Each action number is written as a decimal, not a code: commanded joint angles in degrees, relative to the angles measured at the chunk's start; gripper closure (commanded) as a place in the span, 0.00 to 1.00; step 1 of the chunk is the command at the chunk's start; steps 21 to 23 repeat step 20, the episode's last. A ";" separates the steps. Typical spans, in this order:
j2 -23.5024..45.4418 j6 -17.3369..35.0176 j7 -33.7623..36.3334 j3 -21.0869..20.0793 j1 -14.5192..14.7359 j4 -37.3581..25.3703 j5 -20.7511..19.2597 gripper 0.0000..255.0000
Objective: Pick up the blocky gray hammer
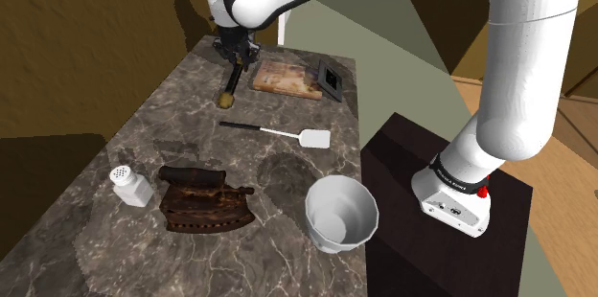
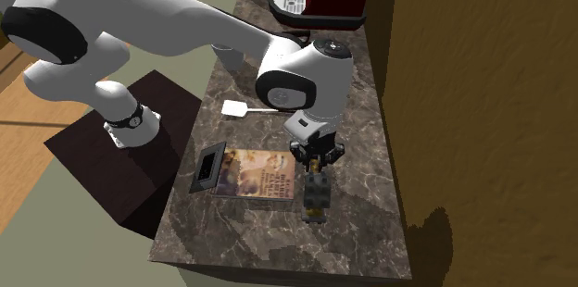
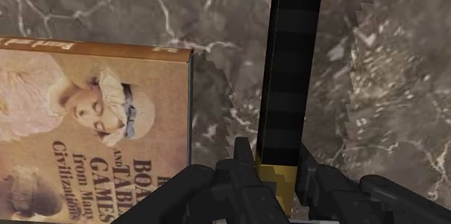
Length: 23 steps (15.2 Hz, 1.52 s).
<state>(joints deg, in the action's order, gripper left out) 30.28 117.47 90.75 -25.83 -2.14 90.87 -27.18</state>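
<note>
Gripper (image 3: 275, 165) closed around the hammer (image 3: 293, 63), fingers (image 3: 242, 159) pressing either side of the shaft at a yellow band. Shaft dark and blocky, running straight out from the hand.

Shoulder view: gripper (image 1: 235, 51) at the far end of the marble counter (image 1: 172, 103), hammer (image 1: 231, 82) roughly level in it. Whether it touches the stone cannot be told.

Illustrated book (image 3: 94, 128) lies flat just beside the hammer, with a small dark frame (image 1: 332, 79) leaning at the book's far side.

Nearer the stand: white spatula (image 1: 278, 133), white bowl (image 1: 340, 214), rusty brown flat iron (image 1: 204, 199), white shaker (image 1: 131, 186).
</note>
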 commanded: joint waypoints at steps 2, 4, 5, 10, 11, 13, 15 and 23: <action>0.00 -0.02 0.00 0.01 -0.01 0.02 0.01 1.00; -0.08 -0.66 -0.21 -0.07 0.04 -0.58 0.17 1.00; -0.38 -1.24 -0.43 -0.18 0.01 -0.91 0.38 1.00; -1.72 -4.18 -1.52 -0.67 -0.09 -2.75 1.38 1.00; -1.96 -4.78 -1.74 -0.76 -0.09 -3.17 1.56 1.00; -2.41 -6.01 -2.16 -0.92 -0.09 -4.05 1.92 1.00; -2.81 -7.27 -2.57 -1.07 -0.06 -5.00 2.24 1.00; -3.34 -9.30 -3.20 -1.28 0.02 -6.63 2.70 1.00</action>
